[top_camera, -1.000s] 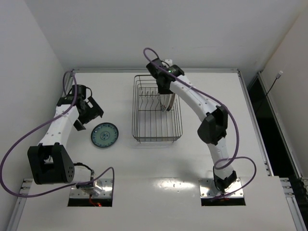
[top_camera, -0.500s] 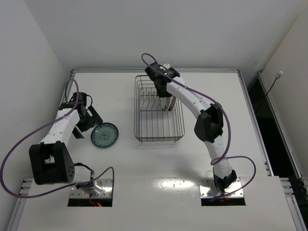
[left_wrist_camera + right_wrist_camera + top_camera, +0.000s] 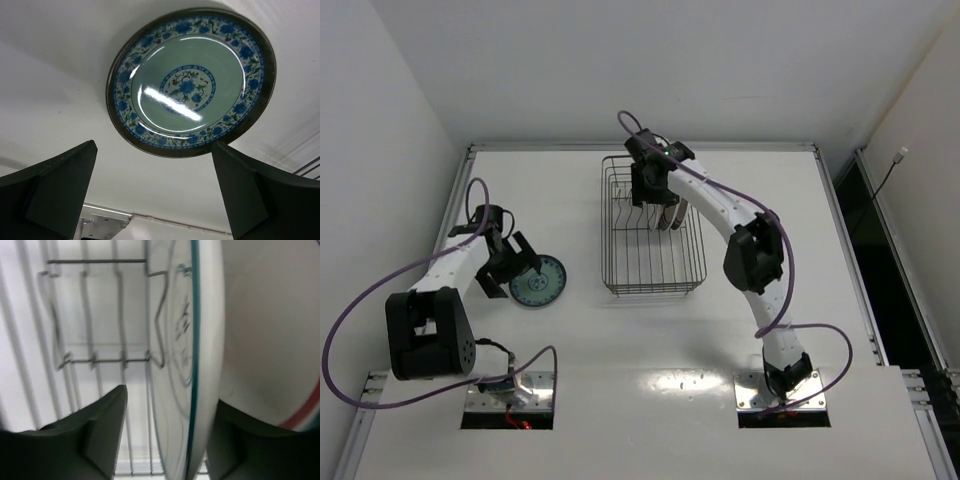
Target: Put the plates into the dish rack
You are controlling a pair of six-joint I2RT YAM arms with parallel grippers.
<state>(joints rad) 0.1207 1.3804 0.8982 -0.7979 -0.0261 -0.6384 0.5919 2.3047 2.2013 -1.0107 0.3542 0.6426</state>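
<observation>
Plates show in two places. Between the right jaws, inside the dish rack (image 3: 654,291), a white plate (image 3: 197,365) with a teal rim ring stands on edge, and the right wrist camera sees it edge-on. The near finger (image 3: 90,435), on the left of that view, is clear of the plate, with rack wires showing through the gap. The far finger (image 3: 225,440) sits close against the plate's other side, and whether it touches cannot be told. The right jaws are therefore spread about the plate, not clamped on it. Beyond the far finger a second white plate (image 3: 270,330) fills the view, with a red-and-teal band at its lower corner. It stands just beside the first. Past the open side of these jaws rise the divider tines (image 3: 120,315). From above, the right arm (image 3: 720,205) reaches over the far half of the rack, its jaws pointing down among the wires.

Directly ahead of the left jaws, a small teal-patterned plate (image 3: 190,82) lies flat on the white worktop (image 3: 770,300). These jaws are spread wide and hold nothing. The plate's near rim lies about level with the fingertips (image 3: 75,160), midway between them and wider than the gap. Neither finger touches it in the wrist view. From above, the left jaws sit just beside the plate's rim, on the side away from the rack.
</observation>
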